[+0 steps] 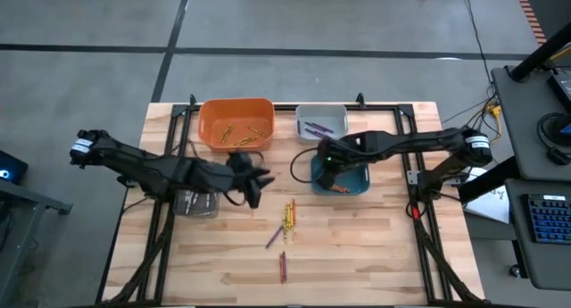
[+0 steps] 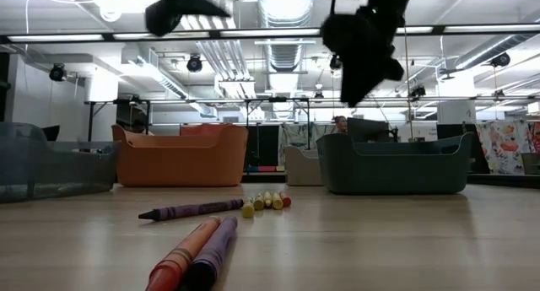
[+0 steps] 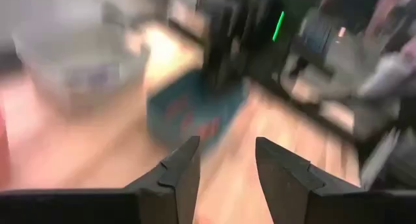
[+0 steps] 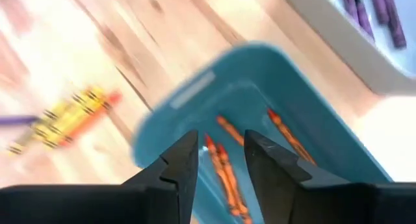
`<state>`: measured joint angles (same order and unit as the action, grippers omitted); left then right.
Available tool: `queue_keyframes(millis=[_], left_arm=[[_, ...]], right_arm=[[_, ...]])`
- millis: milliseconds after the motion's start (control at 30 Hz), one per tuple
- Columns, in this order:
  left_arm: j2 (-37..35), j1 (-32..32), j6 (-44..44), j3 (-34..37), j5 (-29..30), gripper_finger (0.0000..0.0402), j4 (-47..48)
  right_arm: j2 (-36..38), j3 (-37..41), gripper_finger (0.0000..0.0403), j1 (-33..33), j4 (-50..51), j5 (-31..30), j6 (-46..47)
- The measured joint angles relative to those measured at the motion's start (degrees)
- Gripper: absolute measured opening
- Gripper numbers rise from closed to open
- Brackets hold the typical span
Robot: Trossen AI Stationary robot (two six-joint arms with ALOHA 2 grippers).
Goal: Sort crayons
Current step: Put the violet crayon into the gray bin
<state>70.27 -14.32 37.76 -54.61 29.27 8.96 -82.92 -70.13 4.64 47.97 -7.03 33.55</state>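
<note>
Loose crayons lie flat on the wooden table: a yellow and orange cluster (image 1: 289, 214), a purple one (image 1: 274, 238), and a red and purple pair (image 1: 283, 266) near the front. My right gripper (image 4: 221, 152) hangs open above the teal bin (image 1: 343, 178). Several orange crayons (image 4: 224, 169) lie on the bin's floor below its fingers, and nothing is between them. My left gripper (image 3: 224, 165) is open and empty. It hovers left of the teal bin, above the table (image 1: 254, 185).
An orange bin (image 1: 236, 125) with yellow crayons and a white bin (image 1: 321, 120) with purple crayons stand along the far edge. A clear bin (image 1: 196, 203) sits under my left arm. Bare tabletop lies near the front edge (image 1: 357, 263).
</note>
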Motion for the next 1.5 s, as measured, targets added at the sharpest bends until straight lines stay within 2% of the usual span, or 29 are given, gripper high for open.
queue_keyframes(millis=[133, 267, 367, 500, 667, 800, 1267, 1500], left_arm=[[3.6, -2.2, 8.3, 0.0, -6.0, 0.013, 8.4], [9.5, -5.5, 13.1, 0.0, -11.0, 0.013, 9.6], [14.7, -8.0, 15.3, -0.7, -11.9, 0.013, 10.3], [20.1, -10.3, 14.1, -2.5, -11.3, 0.013, 10.9], [22.8, -12.9, 5.7, -4.2, -2.8, 0.013, 10.3], [24.1, -14.1, 0.0, -4.5, -0.3, 0.013, 9.3], [31.0, -16.3, 0.6, -3.7, -0.3, 0.016, -1.4], [31.4, -16.4, 0.7, -3.0, -0.3, 0.0161, 0.4]], right_arm=[[0.0, -4.6, 0.0125, 0.0, -0.1, 0.0, 2.2], [0.0, -9.4, 0.0122, -0.4, -0.3, 0.0, 2.9], [0.0, -12.4, 0.0119, -1.0, -0.3, 0.0, 2.9], [0.0, -15.3, 0.012, -2.0, -0.4, -0.2, 3.0], [0.0, -16.0, 0.0122, -3.2, -0.3, -0.5, 3.9], [0.0, -15.5, 0.0119, -4.1, -0.3, -0.5, 5.8], [0.0, -14.0, 0.0118, -8.4, -0.3, -3.7, 10.1], [0.0, -14.0, 0.0119, -8.8, -0.3, -4.1, 10.1]])
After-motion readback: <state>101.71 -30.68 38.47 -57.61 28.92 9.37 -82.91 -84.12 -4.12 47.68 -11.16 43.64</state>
